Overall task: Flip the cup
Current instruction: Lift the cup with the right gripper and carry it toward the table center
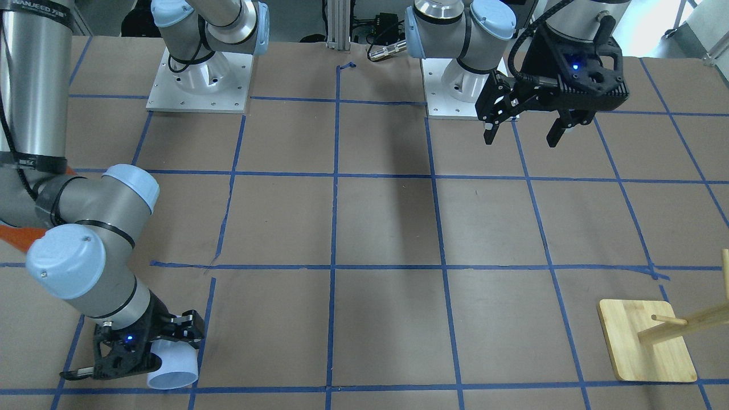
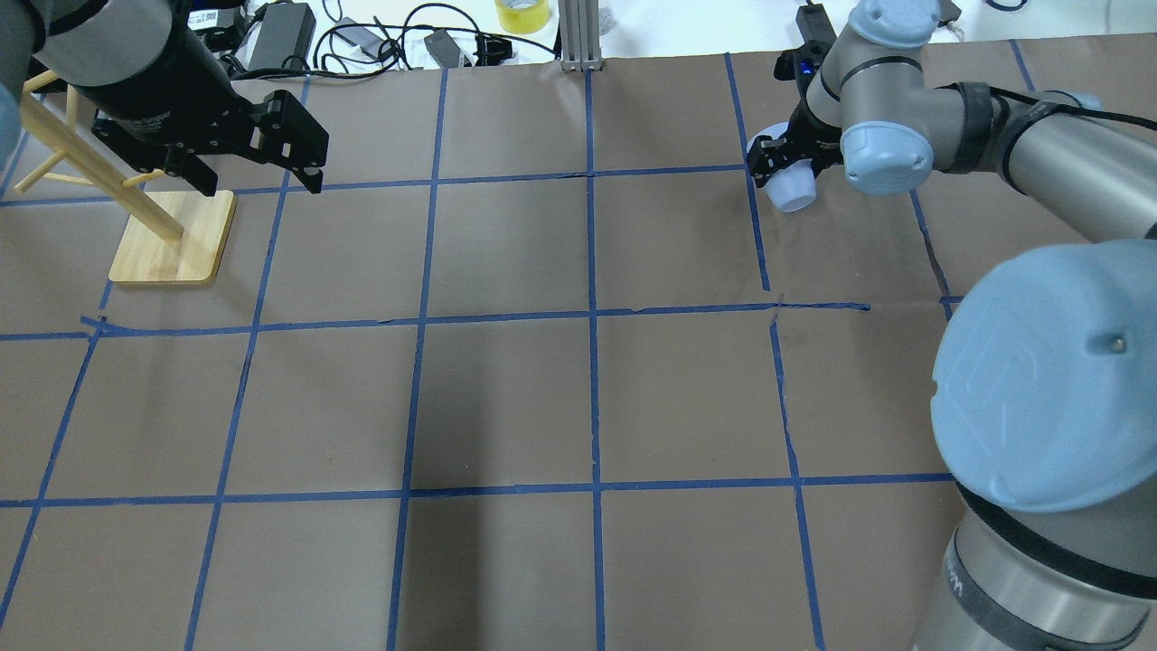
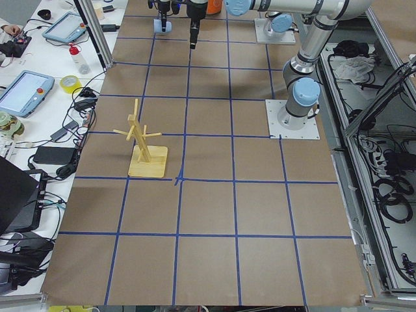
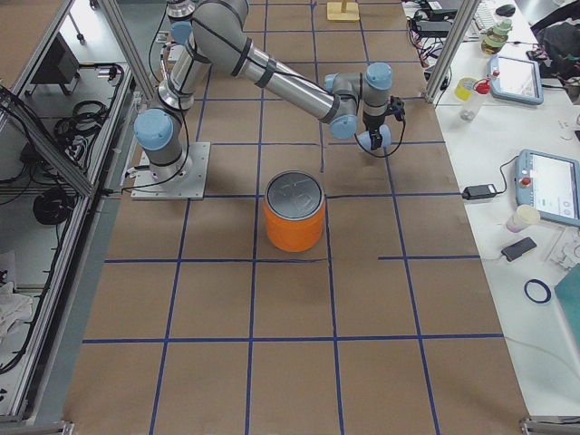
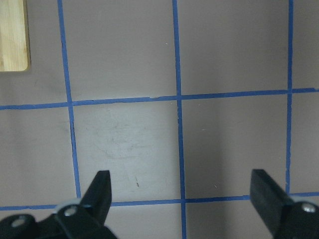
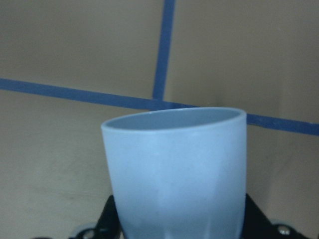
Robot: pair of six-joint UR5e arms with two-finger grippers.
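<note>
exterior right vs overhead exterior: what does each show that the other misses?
Only exterior right: the large orange cylindrical can with a silver top, standing upright on the table. Only overhead exterior: the left gripper, open and empty. Both: the small pale blue plastic cup, held in the right gripper at the far side of the table.

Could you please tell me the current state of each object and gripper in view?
cup: clamped in the right gripper, tipped on its side, rim pointing away from the wrist.
right gripper: shut on the cup.
left gripper: open, empty, raised.
orange can: upright, silver top up, apart from both grippers.
wooden rack: upright, pegs bare.
</note>
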